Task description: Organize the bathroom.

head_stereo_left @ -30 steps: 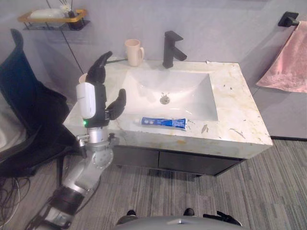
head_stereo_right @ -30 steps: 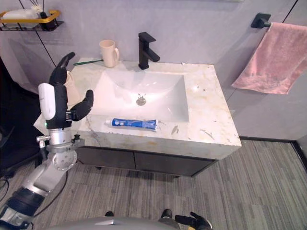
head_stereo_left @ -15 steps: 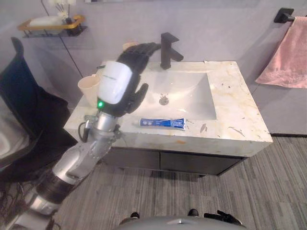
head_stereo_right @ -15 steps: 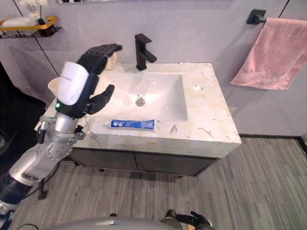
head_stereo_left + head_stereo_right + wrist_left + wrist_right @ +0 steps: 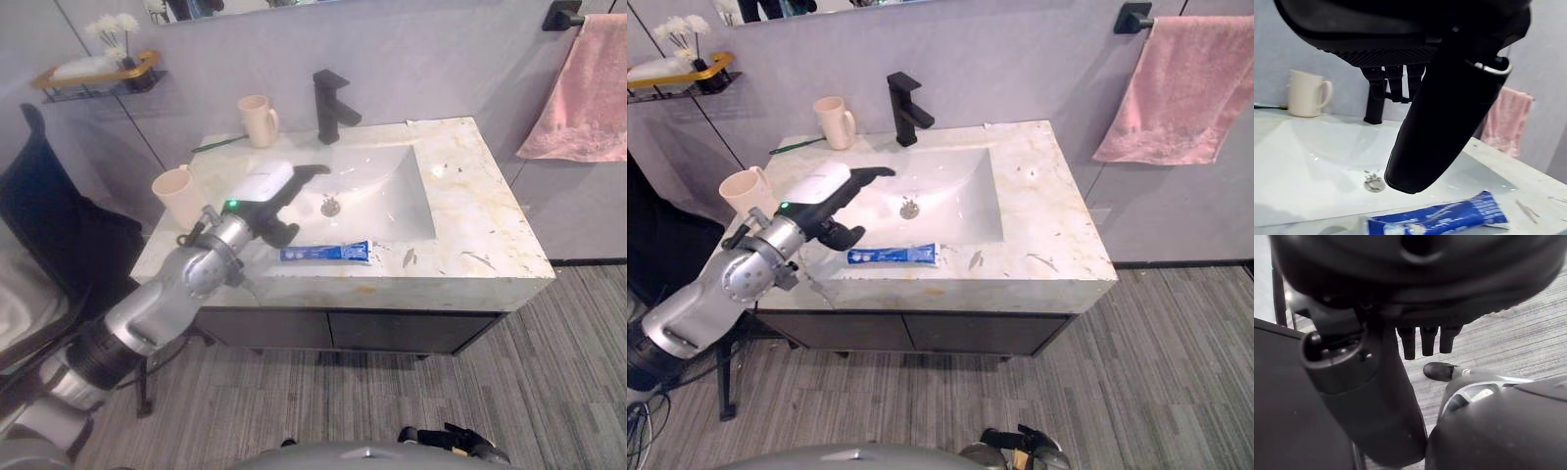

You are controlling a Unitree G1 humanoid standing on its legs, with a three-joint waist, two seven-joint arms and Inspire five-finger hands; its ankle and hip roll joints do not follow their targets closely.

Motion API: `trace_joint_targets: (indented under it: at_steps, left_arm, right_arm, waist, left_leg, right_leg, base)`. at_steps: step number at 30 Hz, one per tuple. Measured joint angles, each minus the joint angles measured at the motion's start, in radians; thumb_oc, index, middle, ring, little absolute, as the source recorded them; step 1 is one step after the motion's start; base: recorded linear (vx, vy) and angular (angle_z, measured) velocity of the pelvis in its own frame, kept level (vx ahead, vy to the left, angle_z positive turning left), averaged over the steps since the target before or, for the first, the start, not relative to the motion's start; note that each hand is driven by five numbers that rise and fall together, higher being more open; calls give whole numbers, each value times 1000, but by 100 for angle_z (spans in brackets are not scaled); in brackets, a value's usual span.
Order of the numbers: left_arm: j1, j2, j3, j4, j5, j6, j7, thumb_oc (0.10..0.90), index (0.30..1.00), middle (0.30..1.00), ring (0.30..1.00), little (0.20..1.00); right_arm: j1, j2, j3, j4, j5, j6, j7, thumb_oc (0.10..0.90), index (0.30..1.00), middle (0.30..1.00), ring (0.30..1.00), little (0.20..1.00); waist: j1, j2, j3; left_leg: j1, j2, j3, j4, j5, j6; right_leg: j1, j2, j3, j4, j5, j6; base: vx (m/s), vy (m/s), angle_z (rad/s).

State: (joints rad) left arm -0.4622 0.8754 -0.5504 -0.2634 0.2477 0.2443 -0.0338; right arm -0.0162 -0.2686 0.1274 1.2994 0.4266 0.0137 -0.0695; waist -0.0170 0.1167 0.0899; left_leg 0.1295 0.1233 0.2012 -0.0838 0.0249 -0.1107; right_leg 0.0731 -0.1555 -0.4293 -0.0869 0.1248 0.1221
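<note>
Currently the left hand [image 5: 277, 192] is held over the counter's front left part, its fingers stretched out straight toward the basin [image 5: 367, 186] and its thumb dropped below them, nothing being gripped. Just at its 3 o'clock side, a blue toothpaste tube [image 5: 325, 252] lies flat on the marble countertop [image 5: 480, 230] along the front rim of the basin, apart from the thumb.

At 12 o'clock from the basin a black faucet [image 5: 329, 105] stands, with a cream mug [image 5: 257, 119] at its 9 o'clock and a green toothbrush [image 5: 217, 143] lying beside that mug. A second cream mug [image 5: 176, 194] is seen at the counter's left edge, at 9 o'clock from the hand. A pink towel [image 5: 1181, 88] hangs on the wall at 2 o'clock, and a wall shelf [image 5: 93, 75] at 10 o'clock.

From the left wrist view the thumb is shown above the tube, with the drain [image 5: 1374, 182] beyond it. In the right wrist view the right hand [image 5: 1376, 396] is seen over grey floorboards, fingers straight and empty.
</note>
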Motion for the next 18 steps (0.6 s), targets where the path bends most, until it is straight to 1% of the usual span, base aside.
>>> trace_joint_targets:
  at_steps: [3, 5, 7, 9, 12, 16, 18]
  left_arm:
    - [-41, 31, -13, 75, -95, 37, -37, 800, 900, 900, 900, 900]
    - [-59, 40, -14, 132, -137, 46, -68, 800, 900, 900, 900, 900]
    - [-61, 49, -14, 147, -151, 63, -95, 800, 900, 900, 900, 900]
    - [-89, 49, -35, 174, -189, 66, -141, 800, 900, 900, 900, 900]
    - [-112, 51, -48, 181, -225, 68, -182, 800, 900, 900, 900, 900]
    - [-156, 52, -61, 186, -273, 70, -215, 800, 900, 900, 900, 900]
    - [-180, 54, -65, 187, -286, 69, -212, 800, 900, 900, 900, 900]
  right_arm:
    - [-1, -1, 0, -3, -1, 2, 0, 800, 900, 900, 900, 900]
    - [-2, -2, 0, -3, -19, 6, 2, 800, 900, 900, 900, 900]
    - [-2, -2, 0, -4, -20, 15, 4, 800, 900, 900, 900, 900]
    - [-4, -3, 0, -7, -20, 25, 5, 800, 900, 900, 900, 900]
    - [-9, -4, 2, -8, -20, 32, 13, 800, 900, 900, 900, 900]
    - [-18, -5, 3, -7, -20, 40, 13, 800, 900, 900, 900, 900]
    - [-28, -6, 3, -4, -20, 42, 15, 800, 900, 900, 900, 900]
  waist:
    - [-4, 0, 0]
    - [-7, 1, 1]
    - [-10, 1, 1]
    - [-7, 1, 1]
    - [-9, 1, 1]
    - [-12, 2, 1]
    - [-12, 2, 1]
  left_leg:
    - [1, 0, 1, 0, 0, 0]
    - [1, 0, 2, 0, 0, 0]
    - [1, 0, 2, 0, 0, 0]
    - [1, 0, 1, 0, 0, 0]
    - [2, 0, 2, 0, 0, 0]
    - [3, 0, 2, 0, 0, 0]
    - [4, 0, 1, 0, 0, -1]
  right_leg:
    - [1, 0, 0, 0, 0, 0]
    - [1, 0, 0, 0, 0, 0]
    - [1, 0, 0, 0, 0, 0]
    - [2, 0, -1, 0, 0, 0]
    - [3, 0, -1, 0, 0, 0]
    - [3, 0, 0, 0, 0, 0]
    - [4, 0, 0, 0, 0, 0]
  base:
    - [0, 0, 0]
    - [0, 0, 0]
    - [0, 0, 0]
    - [0, 0, 0]
    - [0, 0, 0]
    - [0, 0, 0]
    - [-8, -39, 0]
